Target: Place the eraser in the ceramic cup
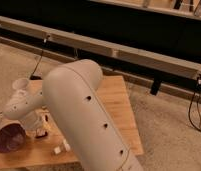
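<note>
My big white arm (79,115) reaches across the wooden table (119,110) toward its left end. The gripper (42,125) hangs there, pointing down just above the boards, to the right of the purple bowl. Its fingers look spread, and I see nothing held between them. A white ceramic cup (21,84) stands at the table's far left corner, right behind the wrist. The eraser does not show; the arm and gripper cover much of that end of the table.
A dark purple bowl (8,139) sits at the table's front left edge. Two small whitish pieces (61,147) lie near the front edge beside the arm. Behind the table run a long rail (144,55) and cables (196,110) on the carpet.
</note>
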### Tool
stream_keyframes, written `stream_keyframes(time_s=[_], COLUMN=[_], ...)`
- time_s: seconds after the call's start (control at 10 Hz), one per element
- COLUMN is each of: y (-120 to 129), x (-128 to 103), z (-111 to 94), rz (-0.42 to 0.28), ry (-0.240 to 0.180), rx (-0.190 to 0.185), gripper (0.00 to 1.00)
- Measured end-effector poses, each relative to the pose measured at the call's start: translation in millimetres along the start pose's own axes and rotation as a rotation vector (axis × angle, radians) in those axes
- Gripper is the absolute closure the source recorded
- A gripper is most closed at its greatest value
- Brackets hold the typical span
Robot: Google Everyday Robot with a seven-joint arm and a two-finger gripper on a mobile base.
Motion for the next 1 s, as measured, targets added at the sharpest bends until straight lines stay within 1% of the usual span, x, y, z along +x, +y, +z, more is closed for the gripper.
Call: stream_keyframes(time_s=[0.3,0.4,0.5,0.6,0.7,0.8,0.9,1.0], y=[-2.3,-2.4,-1.9,0.0,2.0,1.8,2.3,2.5], x=[-3.4,-4.9,-6.2,-7.2,-8.5,-8.6,-8.2,-7.5], z=[5.3,7.7,8.2,8.4,8.5,8.6,8.8,8.2], rz=[0.008,0.008,0.005,0.001,-0.005,-0.008,-0.013,-0.018], ry=[0.008,0.011,0.008,0.005,-0.001,-0.002,-0.003,-0.003], rx=[0.006,0.004,-0.001,-0.011,-0.025,-0.026,-0.030,-0.031], gripper=[0.35,0.37,0.43,0.53,0.67,0.73,0.83,0.91])
